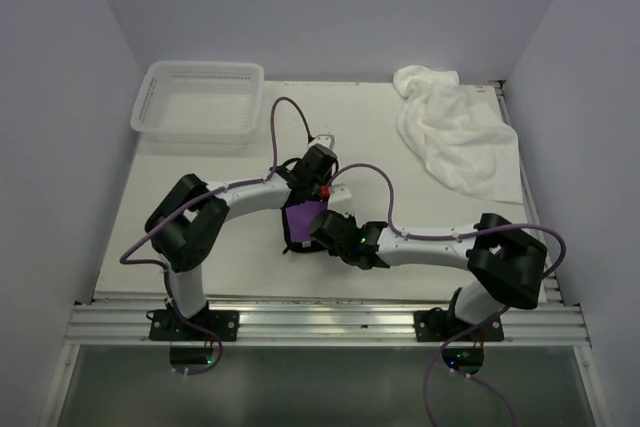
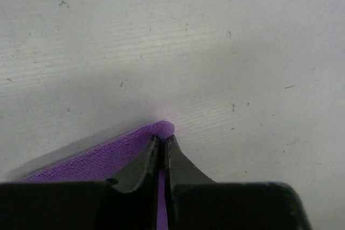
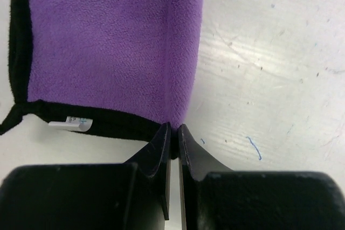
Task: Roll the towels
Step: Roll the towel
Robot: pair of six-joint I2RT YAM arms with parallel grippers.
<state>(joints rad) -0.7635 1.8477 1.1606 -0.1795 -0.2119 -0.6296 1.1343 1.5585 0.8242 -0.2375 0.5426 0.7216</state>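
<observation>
The purple towel (image 1: 303, 219) lies near the middle of the table (image 1: 440, 207), between the two wrists, and is seen doubled along one side. In the right wrist view, its dark trim (image 3: 16, 41) runs down the left edge and along the near edge, where a small white label (image 3: 70, 124) is attached. A corner of the fold is pinched by the left gripper (image 2: 162, 139), whose jaws are drawn almost together, with purple cloth visible in the slit between them. The opposite end of the fold, at the trimmed edge, is clamped by the right gripper (image 3: 173, 129), its jaws likewise nearly closed on the cloth. The white towel (image 1: 455, 132) is left crumpled at the far right corner, well apart. A white mesh basket (image 1: 205, 67) is placed at the far left.
</observation>
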